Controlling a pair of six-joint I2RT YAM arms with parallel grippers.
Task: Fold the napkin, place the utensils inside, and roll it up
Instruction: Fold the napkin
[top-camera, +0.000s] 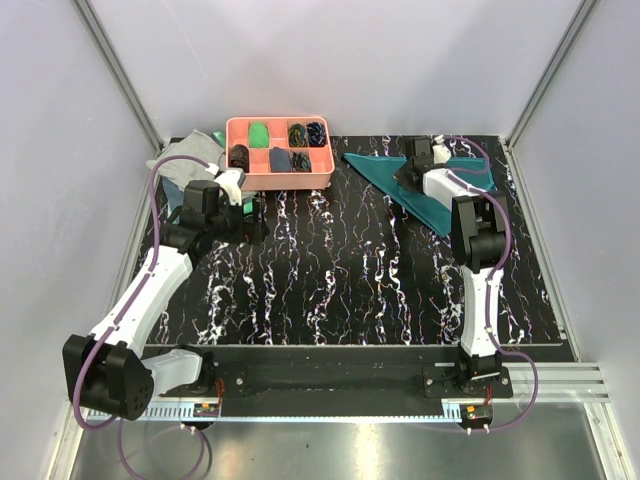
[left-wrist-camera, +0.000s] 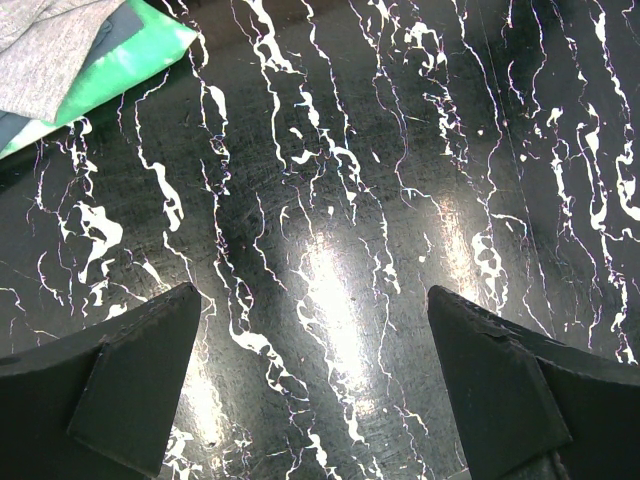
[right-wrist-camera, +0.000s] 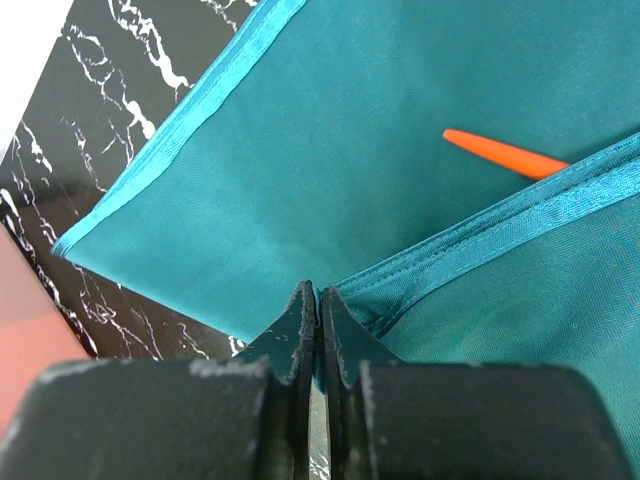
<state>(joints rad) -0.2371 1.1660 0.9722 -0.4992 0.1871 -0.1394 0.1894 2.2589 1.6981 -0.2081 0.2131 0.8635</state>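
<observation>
The teal napkin (top-camera: 385, 175) lies at the back right of the table, one layer over another. My right gripper (top-camera: 413, 165) is shut on a hemmed edge of the upper layer, and the right wrist view shows cloth pinched between the jaws of that gripper (right-wrist-camera: 318, 298). From under the upper layer of the napkin (right-wrist-camera: 330, 130) pokes an orange utensil tip (right-wrist-camera: 505, 155); the rest of it is hidden. My left gripper (top-camera: 250, 215) hangs open over bare marble table (left-wrist-camera: 330, 200) left of centre, nothing between its fingers (left-wrist-camera: 150, 350).
A pink compartment tray (top-camera: 281, 183) with several rolled cloths stands at the back centre. A grey cloth (top-camera: 185, 155) and a bright green cloth (top-camera: 217, 137) lie at the back left, both showing in the left wrist view's corner (left-wrist-camera: 130, 55).
</observation>
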